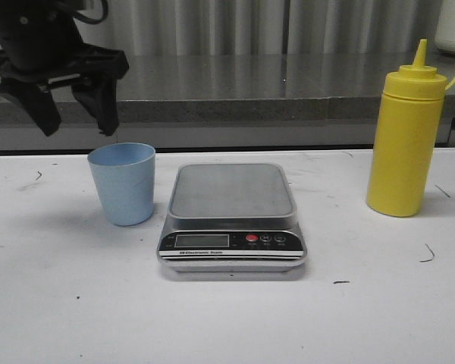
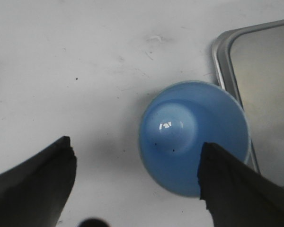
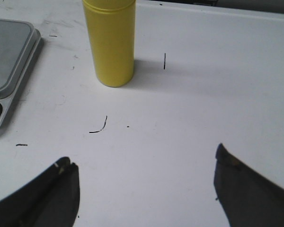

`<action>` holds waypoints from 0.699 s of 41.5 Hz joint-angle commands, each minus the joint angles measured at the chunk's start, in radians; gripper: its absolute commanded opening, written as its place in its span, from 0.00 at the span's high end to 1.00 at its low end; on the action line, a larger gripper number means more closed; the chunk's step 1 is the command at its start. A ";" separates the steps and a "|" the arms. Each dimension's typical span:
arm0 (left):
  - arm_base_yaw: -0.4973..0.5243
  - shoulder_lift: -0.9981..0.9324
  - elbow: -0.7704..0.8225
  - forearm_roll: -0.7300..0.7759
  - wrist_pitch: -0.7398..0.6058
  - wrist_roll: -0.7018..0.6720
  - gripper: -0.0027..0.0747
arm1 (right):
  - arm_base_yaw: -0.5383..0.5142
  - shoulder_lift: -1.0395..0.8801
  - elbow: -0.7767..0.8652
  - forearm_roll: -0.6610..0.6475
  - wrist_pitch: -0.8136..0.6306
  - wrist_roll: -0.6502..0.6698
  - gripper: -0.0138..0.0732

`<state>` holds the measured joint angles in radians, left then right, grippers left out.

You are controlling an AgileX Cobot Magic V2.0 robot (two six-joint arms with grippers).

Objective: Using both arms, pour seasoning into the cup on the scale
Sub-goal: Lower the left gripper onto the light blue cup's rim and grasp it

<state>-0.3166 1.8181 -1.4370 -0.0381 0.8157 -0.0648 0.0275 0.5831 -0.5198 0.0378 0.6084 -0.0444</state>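
The pale blue cup [image 1: 122, 183] stands empty and upright on the table, just left of the silver scale [image 1: 232, 216]. My left gripper [image 1: 77, 121] hangs open above and slightly left of the cup, holding nothing. From the left wrist view the cup [image 2: 194, 135] lies under the gripper [image 2: 137, 149], closer to one finger [image 2: 232, 189]. At the right of the table stands the yellow seasoning bottle [image 1: 406, 136], capped. The right gripper [image 3: 146, 165] is open over bare table, short of the bottle [image 3: 110, 40]; it is out of the front view.
A grey ledge [image 1: 235, 95] runs behind the table's back edge. The scale's platform [image 1: 231, 189] carries nothing. White tabletop [image 1: 227, 318] with small black marks stretches in front of the scale and between scale and bottle.
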 commanded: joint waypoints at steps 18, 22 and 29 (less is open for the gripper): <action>-0.009 0.089 -0.078 -0.002 -0.024 0.000 0.51 | -0.004 0.009 -0.025 0.008 -0.077 -0.010 0.15; -0.009 0.089 -0.078 -0.004 -0.024 0.000 0.67 | -0.004 0.009 -0.025 0.008 -0.079 -0.010 0.15; -0.009 0.089 -0.078 -0.006 -0.024 0.000 0.91 | -0.004 0.009 -0.025 0.008 -0.080 -0.010 0.15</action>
<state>-0.3189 1.9613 -1.4847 -0.0381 0.8154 -0.0648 0.0275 0.5831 -0.5198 0.0416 0.6052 -0.0444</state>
